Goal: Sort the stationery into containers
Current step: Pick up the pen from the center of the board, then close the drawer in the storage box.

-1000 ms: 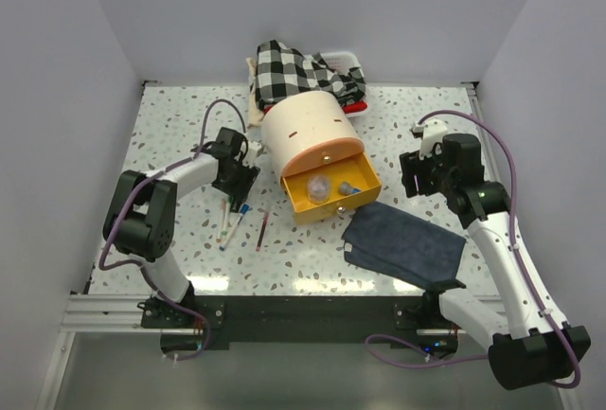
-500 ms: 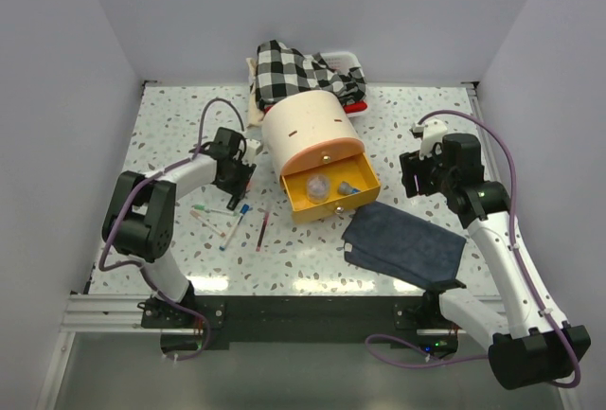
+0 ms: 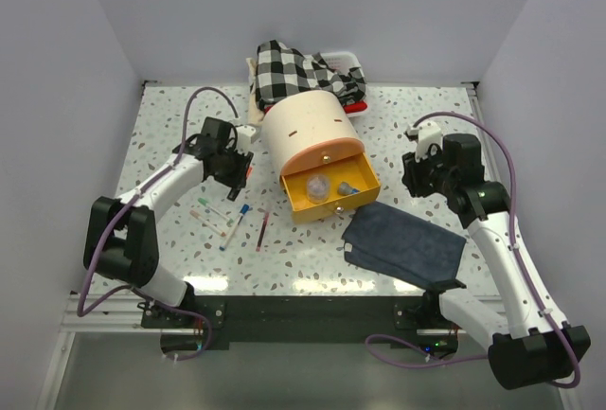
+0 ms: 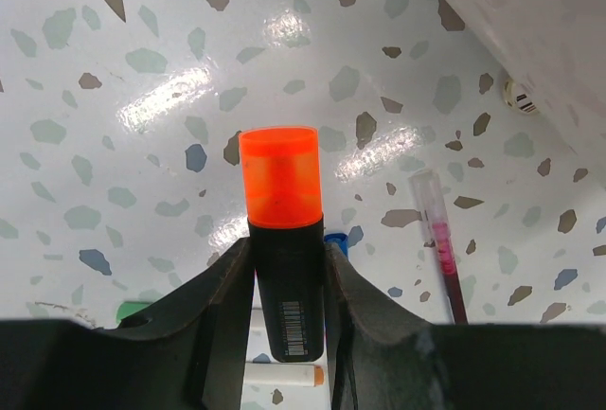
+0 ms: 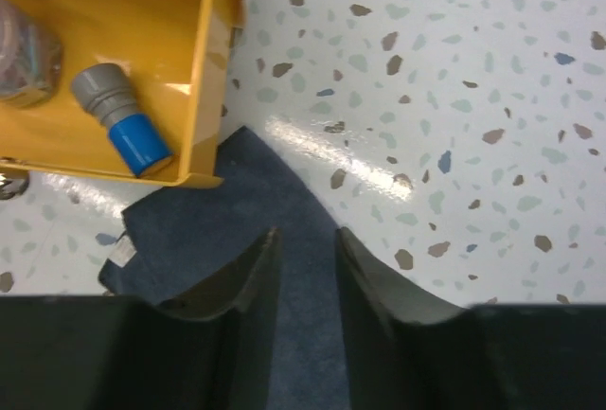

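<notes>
orange-capped marker [image 4: 281, 230] | in left fingers [image 4: 220, 320] | red pen [image 4: 443, 258] beside | cabinet [image 3: 305, 126] near

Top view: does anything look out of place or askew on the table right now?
The dark blue cloth lies flat and folded against the open yellow drawer's front corner; whether it is tucked beneath is unclear. Pens lie scattered left of the drawer. Checked fabric spills over its tray behind the cabinet.
</notes>
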Robot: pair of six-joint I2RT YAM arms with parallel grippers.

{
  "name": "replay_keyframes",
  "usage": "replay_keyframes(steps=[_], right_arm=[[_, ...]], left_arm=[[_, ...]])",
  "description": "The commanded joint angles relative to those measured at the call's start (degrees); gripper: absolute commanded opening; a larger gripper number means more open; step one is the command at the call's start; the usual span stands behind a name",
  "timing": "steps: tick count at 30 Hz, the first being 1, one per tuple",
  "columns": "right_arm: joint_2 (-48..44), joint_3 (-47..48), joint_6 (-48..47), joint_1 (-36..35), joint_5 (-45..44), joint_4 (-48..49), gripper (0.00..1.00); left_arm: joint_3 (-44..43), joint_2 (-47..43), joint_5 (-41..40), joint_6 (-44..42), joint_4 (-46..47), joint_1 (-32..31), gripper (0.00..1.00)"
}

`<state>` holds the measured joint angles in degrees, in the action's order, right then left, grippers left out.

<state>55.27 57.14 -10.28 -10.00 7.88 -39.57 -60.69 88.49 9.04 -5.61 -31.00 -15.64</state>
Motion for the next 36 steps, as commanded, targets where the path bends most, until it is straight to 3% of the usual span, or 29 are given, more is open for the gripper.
replay_keyframes(steps=[1, 2, 3, 4, 15, 27, 36], right_arm=[[-3.1, -1.0, -6.9, -2.6, 11.6, 0.2, 0.22], [-4.0, -1.9, -7.9, -3.4, 12.9, 0.5, 0.16], [-5.5, -2.8, -8.8, -4.1, 13.5, 0.9, 0.04], [-6.3, -4.7, -10.4, -5.9, 13.8, 1.4, 0.0], [-6.6, -14.6, -16.8, -15.8, 14.4, 14.7, 0.0], [2.0, -14.0, -14.9, -18.8, 14.1, 26.8, 0.0], [6.9, -14.8, -10.9, -19.1, 12.7, 37.7, 0.0]], left_arm=[[-0.3, -0.9, 0.6, -0.5, 0.8, 0.9, 0.0], [-0.4, -0.8, 0.5, -0.5, 0.7, 1.0, 0.0], [-0.5, -0.9, 0.5, -0.5, 0.6, 1.0, 0.0], [-0.7, -0.9, 0.4, -0.5, 0.5, 1.2, 0.0], [1.4, -0.5, 4.8, -2.6, -0.4, 4.9, 0.0], [3.4, 4.6, 3.5, -4.0, 4.1, 5.6, 0.0], [6.0, 3.0, 3.2, -4.8, 3.5, 5.9, 0.0]])
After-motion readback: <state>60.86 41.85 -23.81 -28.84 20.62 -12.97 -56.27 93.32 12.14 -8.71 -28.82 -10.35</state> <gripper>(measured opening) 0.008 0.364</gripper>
